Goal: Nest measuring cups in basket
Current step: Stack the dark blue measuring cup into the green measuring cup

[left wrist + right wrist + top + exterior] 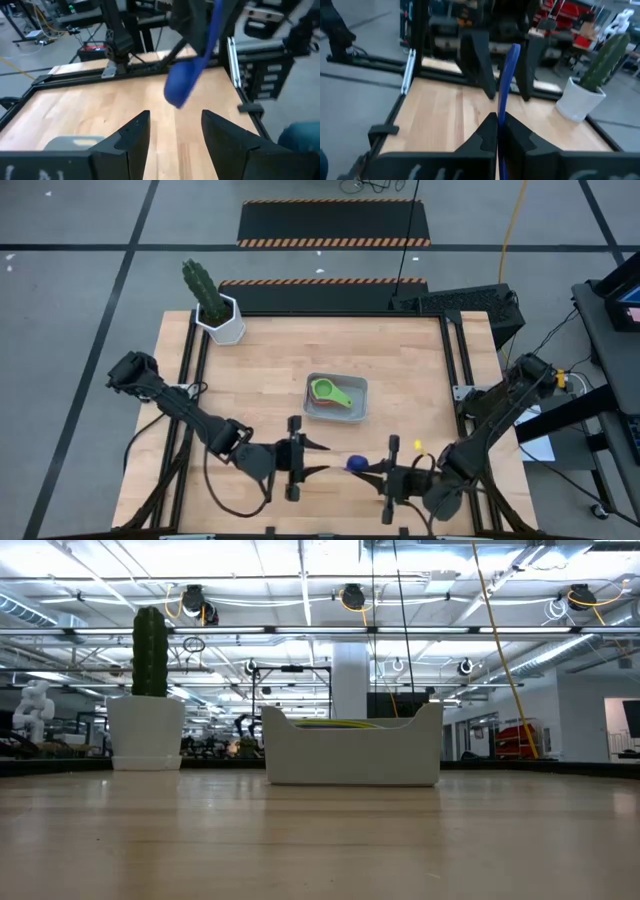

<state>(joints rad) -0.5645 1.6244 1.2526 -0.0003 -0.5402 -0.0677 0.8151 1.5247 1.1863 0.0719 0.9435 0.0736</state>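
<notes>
A blue measuring cup [355,464] hangs in the air near the table's near edge, with my right gripper [376,471] shut on it. My left gripper [320,458] stands open just left of the cup's bowl [181,86], pointing at it without touching it. The pale basket [356,412] stands at the table's middle on its flat bottom. In it lies a green cup [328,391] nested on top of orange and red ones. The low view shows the basket [350,752] but no gripper. My right gripper pinches the blue cup's flat handle [501,114] between its two fingers, which come nearly level from the table's right. The handle runs on forward along the fingers. The cup is lifted clear of the table, its bowl [354,464] toward my left gripper.
A white hexagonal pot with a cactus [217,310] stands at the table's far left corner. Black frame rails [452,360] run along the table's sides. Bare wood lies between the basket and both grippers.
</notes>
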